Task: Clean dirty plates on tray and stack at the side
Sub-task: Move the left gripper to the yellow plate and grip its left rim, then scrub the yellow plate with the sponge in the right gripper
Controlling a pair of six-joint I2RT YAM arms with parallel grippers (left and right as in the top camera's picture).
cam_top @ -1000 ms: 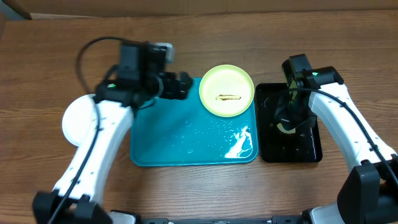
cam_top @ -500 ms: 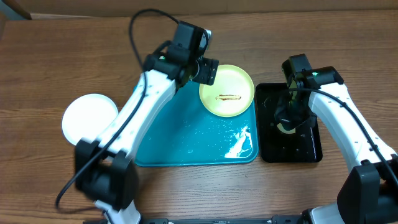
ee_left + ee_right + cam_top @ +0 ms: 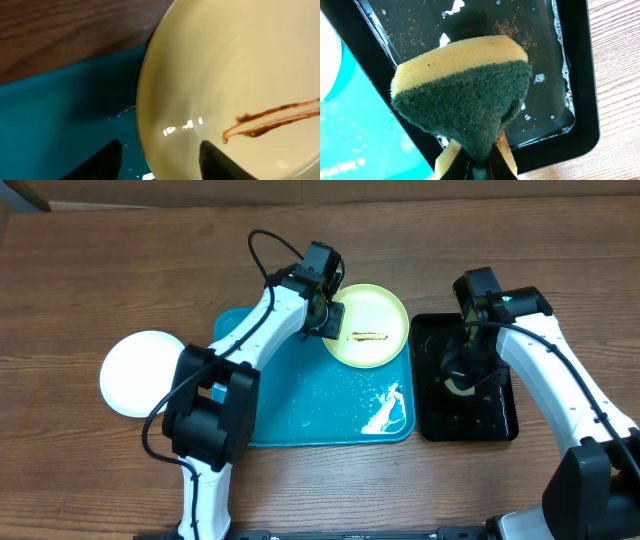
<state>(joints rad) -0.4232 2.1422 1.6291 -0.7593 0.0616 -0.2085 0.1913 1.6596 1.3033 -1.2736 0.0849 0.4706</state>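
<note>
A pale yellow-green plate [image 3: 365, 315] with a brown smear [image 3: 367, 336] lies at the far right corner of the teal tray [image 3: 300, 410]. My left gripper [image 3: 328, 315] is open at the plate's left rim. In the left wrist view [image 3: 160, 167] one finger is over the tray [image 3: 60, 115] and the other over the plate [image 3: 225, 65]. A white plate [image 3: 143, 372] sits on the table left of the tray; I cannot tell whether it is a stack. My right gripper [image 3: 462, 375] is shut on a yellow and green sponge [image 3: 465, 95] over the black tray [image 3: 555, 60].
The black tray [image 3: 500, 420] stands right of the teal tray and holds soapy water. Suds and water drops lie on the teal tray's near right part [image 3: 385, 408]. Bare wooden table [image 3: 100, 280] surrounds both trays.
My left arm has swung right, from the tray's far left corner to the yellow-green plate's left rim. The right arm and sponge have not moved.
</note>
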